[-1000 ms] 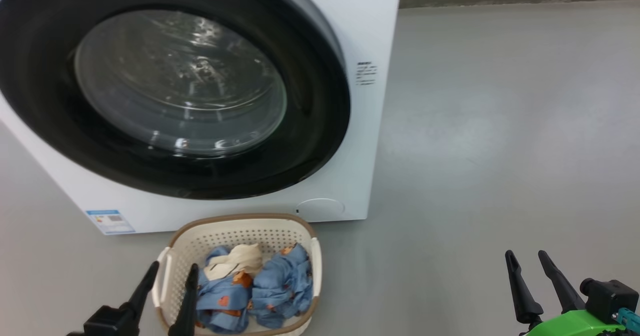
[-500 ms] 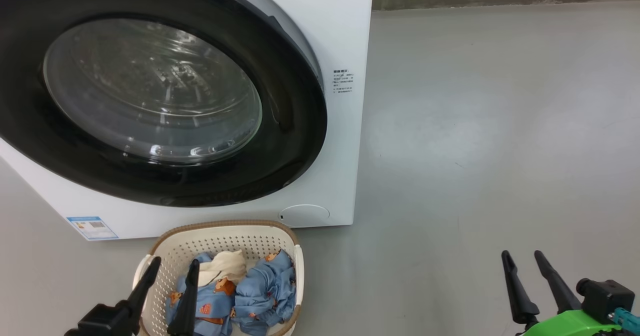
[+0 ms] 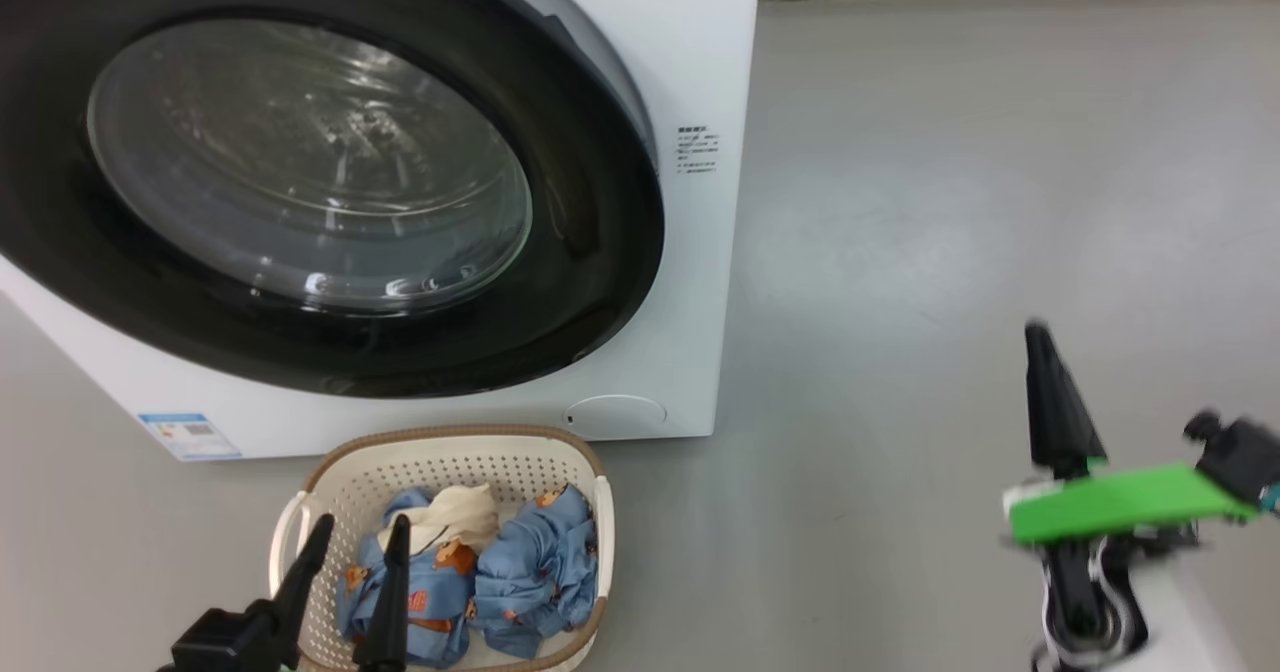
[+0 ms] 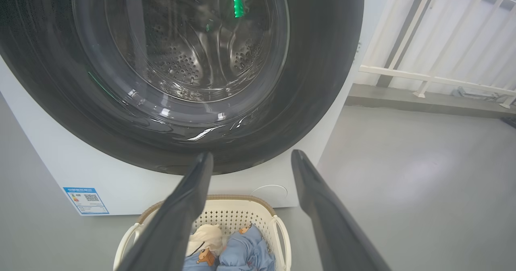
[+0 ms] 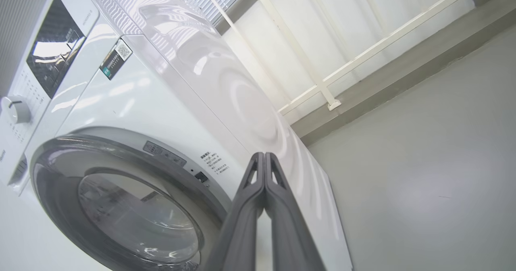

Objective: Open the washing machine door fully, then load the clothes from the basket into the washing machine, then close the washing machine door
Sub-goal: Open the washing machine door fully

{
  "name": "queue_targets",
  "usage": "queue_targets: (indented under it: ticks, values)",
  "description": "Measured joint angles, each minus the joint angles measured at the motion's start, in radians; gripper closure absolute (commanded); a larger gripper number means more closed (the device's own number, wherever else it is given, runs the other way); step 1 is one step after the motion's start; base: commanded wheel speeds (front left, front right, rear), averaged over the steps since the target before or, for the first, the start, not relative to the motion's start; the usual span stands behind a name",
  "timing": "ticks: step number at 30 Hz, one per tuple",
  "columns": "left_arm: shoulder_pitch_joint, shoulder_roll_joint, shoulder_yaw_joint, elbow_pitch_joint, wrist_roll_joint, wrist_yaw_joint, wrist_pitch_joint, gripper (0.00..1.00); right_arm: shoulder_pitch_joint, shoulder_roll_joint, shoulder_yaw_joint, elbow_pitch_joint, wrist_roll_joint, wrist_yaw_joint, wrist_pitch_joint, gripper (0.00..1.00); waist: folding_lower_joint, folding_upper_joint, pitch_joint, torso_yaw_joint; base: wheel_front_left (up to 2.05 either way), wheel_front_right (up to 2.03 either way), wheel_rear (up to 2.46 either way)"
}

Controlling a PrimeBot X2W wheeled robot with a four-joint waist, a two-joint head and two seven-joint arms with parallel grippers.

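While the right gripper (image 3: 1040, 347) stood clenched on nothing at the lower right of the head view, the left gripper (image 3: 361, 527) sat released at lower left, its fingers over the basket (image 3: 592, 464). The clothes (image 3: 530, 572) lay inside. Above it, at upper left, the washing machine door (image 3: 600, 252) sat slightly ajar on the washing machine (image 3: 700, 52).

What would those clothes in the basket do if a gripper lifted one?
Probably flop and drape: the clothes lie crumpled in soft folds. They look thin, so likely light. Piled together in the basket, one may drag a neighbour along.
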Motion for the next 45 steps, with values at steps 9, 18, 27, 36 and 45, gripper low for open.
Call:
queue_targets:
  ticks: [9, 18, 27, 36, 45]
  values:
    - [-0.037, -0.014, -0.029, 0.007, -0.016, 0.000, 0.000, 0.00, -0.225, -0.059, 0.062, 0.024, 0.393, 0.000, -0.007, 1.00, 0.0000, 0.0000, 0.037, 0.048, 0.00, 0.00, 0.00]
    - [-0.097, -0.026, -0.052, 0.013, -0.026, 0.000, -0.007, 0.00, -0.413, -0.163, 0.176, 0.056, 0.692, 0.000, 0.175, 1.00, 0.0000, 0.0000, 0.104, 0.106, 0.00, 0.00, 0.00]
    - [-0.153, -0.036, -0.075, 0.018, -0.040, 0.000, -0.007, 0.00, -0.540, -0.214, 0.225, 0.127, 0.789, 0.000, 0.392, 1.00, 0.0000, 0.0000, 0.180, 0.161, 0.00, 0.00, 0.00]
    - [-0.193, -0.040, -0.096, 0.020, -0.049, 0.000, -0.007, 0.00, -0.623, -0.230, 0.229, 0.177, 0.827, 0.000, 0.556, 1.00, 0.0000, 0.0000, 0.247, 0.205, 0.00, 0.00, 0.00]
    - [-0.230, -0.046, -0.123, 0.020, -0.053, 0.000, -0.007, 0.00, -0.683, -0.235, 0.230, 0.215, 0.827, 0.000, 0.656, 1.00, 0.0000, 0.0000, 0.294, 0.235, 0.00, 0.00, 0.00]
